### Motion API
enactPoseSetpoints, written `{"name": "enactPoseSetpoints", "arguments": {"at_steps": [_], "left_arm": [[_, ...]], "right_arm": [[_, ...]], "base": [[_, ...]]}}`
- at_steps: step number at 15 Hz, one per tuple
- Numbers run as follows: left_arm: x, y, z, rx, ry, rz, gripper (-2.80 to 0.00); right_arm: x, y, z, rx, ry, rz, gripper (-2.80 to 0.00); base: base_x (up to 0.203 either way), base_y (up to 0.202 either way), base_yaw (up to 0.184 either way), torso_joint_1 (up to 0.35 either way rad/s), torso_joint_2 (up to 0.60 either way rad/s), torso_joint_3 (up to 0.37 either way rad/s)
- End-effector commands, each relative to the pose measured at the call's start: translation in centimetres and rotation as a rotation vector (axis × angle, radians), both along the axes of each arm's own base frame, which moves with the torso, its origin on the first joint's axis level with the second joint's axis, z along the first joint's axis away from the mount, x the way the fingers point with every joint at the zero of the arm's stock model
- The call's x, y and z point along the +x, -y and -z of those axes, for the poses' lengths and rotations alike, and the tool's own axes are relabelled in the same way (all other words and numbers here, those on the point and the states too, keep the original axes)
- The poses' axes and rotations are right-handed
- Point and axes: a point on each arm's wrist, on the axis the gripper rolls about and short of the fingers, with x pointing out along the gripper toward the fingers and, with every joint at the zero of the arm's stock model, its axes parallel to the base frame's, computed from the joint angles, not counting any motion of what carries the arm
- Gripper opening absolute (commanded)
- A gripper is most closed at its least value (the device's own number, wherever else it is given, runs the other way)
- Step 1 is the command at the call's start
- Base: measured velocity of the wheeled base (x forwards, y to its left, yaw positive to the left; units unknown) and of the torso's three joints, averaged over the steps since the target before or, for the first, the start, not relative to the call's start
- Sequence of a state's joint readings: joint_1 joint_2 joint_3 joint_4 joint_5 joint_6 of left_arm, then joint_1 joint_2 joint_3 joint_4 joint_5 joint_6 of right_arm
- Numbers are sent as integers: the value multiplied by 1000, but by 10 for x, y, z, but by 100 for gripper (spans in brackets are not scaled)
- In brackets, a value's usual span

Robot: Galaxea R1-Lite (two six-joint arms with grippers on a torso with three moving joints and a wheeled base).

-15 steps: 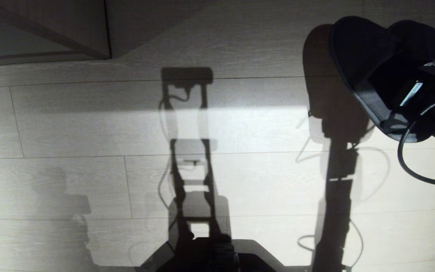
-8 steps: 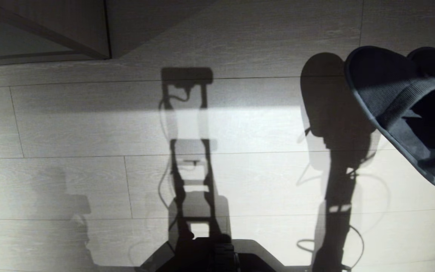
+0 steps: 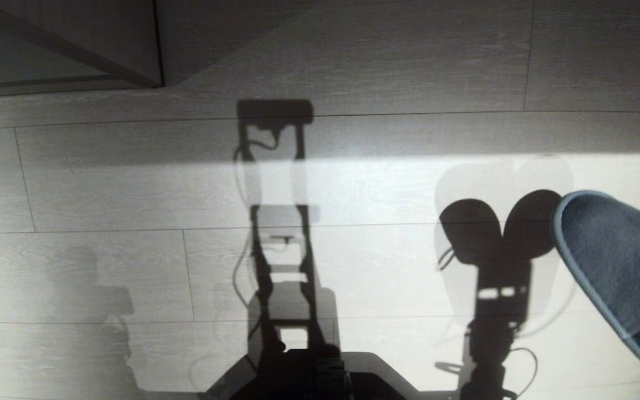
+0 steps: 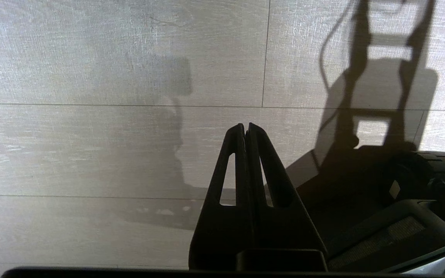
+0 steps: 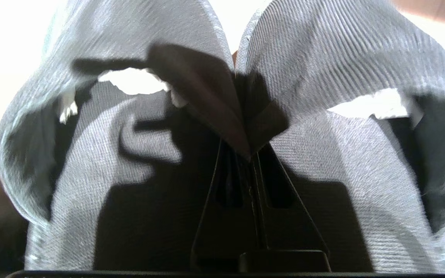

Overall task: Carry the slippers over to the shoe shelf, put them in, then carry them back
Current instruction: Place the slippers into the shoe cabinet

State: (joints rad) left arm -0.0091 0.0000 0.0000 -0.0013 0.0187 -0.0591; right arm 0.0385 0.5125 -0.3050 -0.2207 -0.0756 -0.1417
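Pale wood-plank floor (image 3: 386, 266) fills the frame. At its right edge the slippers (image 3: 620, 266) hang from my right gripper (image 5: 250, 156), pinched tight on their inner rims. I should carry level and slowly. My left gripper (image 4: 245, 129) hangs closed, empty.

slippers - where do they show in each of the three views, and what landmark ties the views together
Head view: slippers at the right edge, low, toes pointing up-left, above the floor.
Left wrist view: not in it; only the shut left tool over the floor.
Right wrist view: they fill the picture, pinched together in the right tool.
Shared landmark: the pale plank floor with the robot's ladder-like shadow, in head and left wrist views.
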Motion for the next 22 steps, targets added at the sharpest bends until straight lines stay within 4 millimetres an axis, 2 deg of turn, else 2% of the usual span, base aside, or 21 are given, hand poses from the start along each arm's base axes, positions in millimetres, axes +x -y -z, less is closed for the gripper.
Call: {"name": "enactPoseSetpoints", "arguments": {"at_steps": [1, 3, 5, 7, 9, 22], "left_arm": [[0, 0, 0, -1, 0, 0, -280], [0, 0, 0, -1, 0, -1, -280], [0, 0, 0, -1, 0, -1, -280], [0, 0, 0, -1, 0, -1, -280], [0, 0, 0, -1, 0, -1, -280], [0, 0, 0, -1, 0, -1, -280]], "right_arm": [[-20, 1, 23, -1, 37, 5, -280], [-26, 0, 40, -2, 27, -20, -280], [-28, 0, 47, -1, 27, -39, -280], [-35, -1, 69, -2, 34, -79, -280], [-36, -2, 84, -3, 17, -95, -280], [-50, -1, 106, 3, -3, -81, -280]], "base": [[0, 0, 0, 0, 0, 0], [0, 0, 0, 0, 0, 0], [0, 0, 0, 0, 0, 0], [0, 0, 0, 0, 0, 0], [0, 0, 0, 0, 0, 0], [0, 0, 0, 0, 0, 0]]}}
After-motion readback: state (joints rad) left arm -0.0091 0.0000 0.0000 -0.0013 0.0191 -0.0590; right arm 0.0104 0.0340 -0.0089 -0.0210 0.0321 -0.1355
